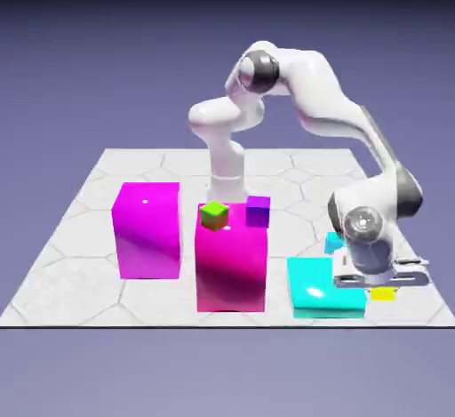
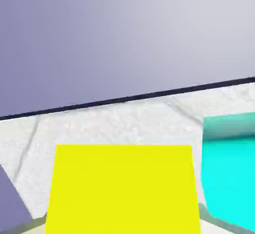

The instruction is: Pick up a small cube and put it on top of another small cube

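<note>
One flat cyan block (image 1: 325, 284) lies on the pale, marble-patterned surface (image 1: 75, 292), toward the exterior view's right. Just beside it, on the exterior view's right, the claw (image 1: 382, 289) is closed on the small yellow cube (image 1: 383, 294), most of which is hidden beneath the hand. In the hand view the cube fills the space between the two fingertips (image 2: 215, 224), with its flat yellow face large at the bottom; whether its underside touches the surface cannot be told. Behind the flat cyan block, close to the arm (image 1: 363, 220), sits a small cyan cube (image 1: 333, 243), partly covered by the wrist. On the flat cyan block's other side, toward the exterior view's left, stands a tall deep-pink block (image 1: 231, 268), with a small green cube (image 1: 214, 216) on its top and a small purple cube (image 1: 258, 212) at its top edge; whether the purple one rests there is unclear. Farther from the flat cyan block in that same direction, a tall magenta block (image 1: 147, 233) stands upright.
</note>
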`<action>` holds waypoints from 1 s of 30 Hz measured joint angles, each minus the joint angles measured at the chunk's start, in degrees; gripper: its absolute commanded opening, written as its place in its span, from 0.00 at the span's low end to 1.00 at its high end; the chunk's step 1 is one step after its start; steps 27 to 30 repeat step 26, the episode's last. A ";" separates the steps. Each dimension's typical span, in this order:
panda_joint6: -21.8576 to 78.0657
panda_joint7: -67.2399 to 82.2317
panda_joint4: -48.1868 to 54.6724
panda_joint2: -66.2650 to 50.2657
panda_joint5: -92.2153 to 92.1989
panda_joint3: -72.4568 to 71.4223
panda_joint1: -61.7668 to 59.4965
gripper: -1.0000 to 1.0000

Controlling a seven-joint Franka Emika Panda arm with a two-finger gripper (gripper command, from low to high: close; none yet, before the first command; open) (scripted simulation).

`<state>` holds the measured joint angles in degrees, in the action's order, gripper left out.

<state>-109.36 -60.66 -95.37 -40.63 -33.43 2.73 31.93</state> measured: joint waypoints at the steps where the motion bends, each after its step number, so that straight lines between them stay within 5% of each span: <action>1: 1.85 -0.26 -0.59 0.09 2.30 -2.08 -0.42 0.00; 13: 29.46 -4.34 -6.08 -0.97 29.69 -26.61 -9.68 0.00; 19: 22.07 -3.76 -14.40 -0.65 29.98 -26.76 -10.02 0.00; 20: 20.95 -3.66 -15.58 -0.59 29.97 -26.74 -10.03 1.00; 30: 28.85 -4.31 -7.29 -0.99 30.12 -26.88 -9.93 1.00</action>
